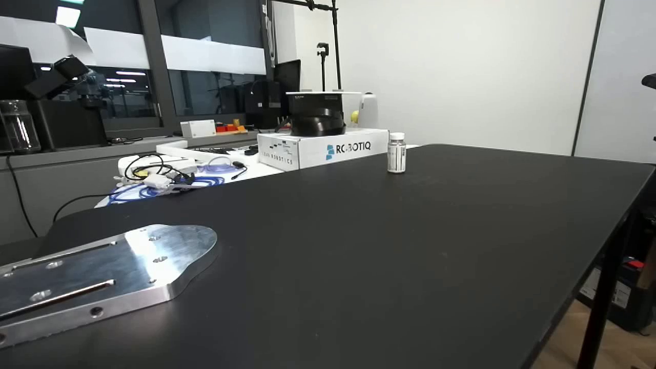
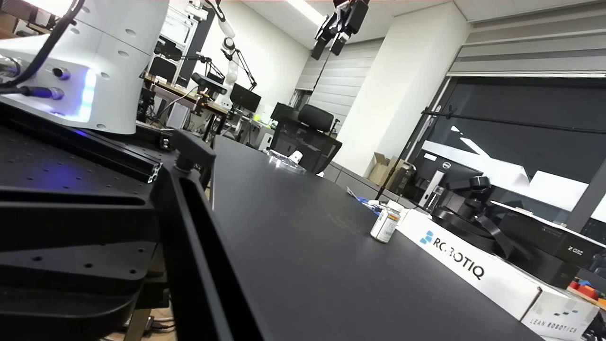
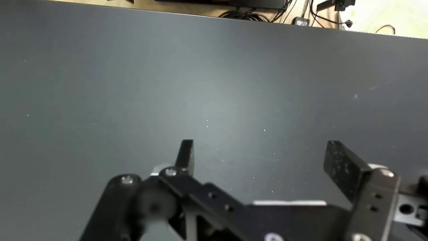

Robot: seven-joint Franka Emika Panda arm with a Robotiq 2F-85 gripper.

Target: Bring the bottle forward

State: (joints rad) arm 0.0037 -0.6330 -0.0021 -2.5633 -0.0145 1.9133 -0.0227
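The bottle (image 1: 396,155) stands upright on the black table (image 1: 359,256), close to the edge by the white box. It has a white cap and a pale labelled body. It also shows in an exterior view (image 2: 386,223), where the picture is tilted. My gripper (image 2: 327,51) hangs high above the table, well apart from the bottle. In the wrist view my gripper (image 3: 260,149) has its two fingers wide apart with only bare table between them. The bottle is out of the wrist view.
A long white Robotiq box (image 1: 343,147) lies beside the table edge near the bottle, with black items on top. A metal plate (image 1: 118,271) lies on the table. Cables (image 1: 164,179) lie beside it. The metal plate sits at the table's far end.
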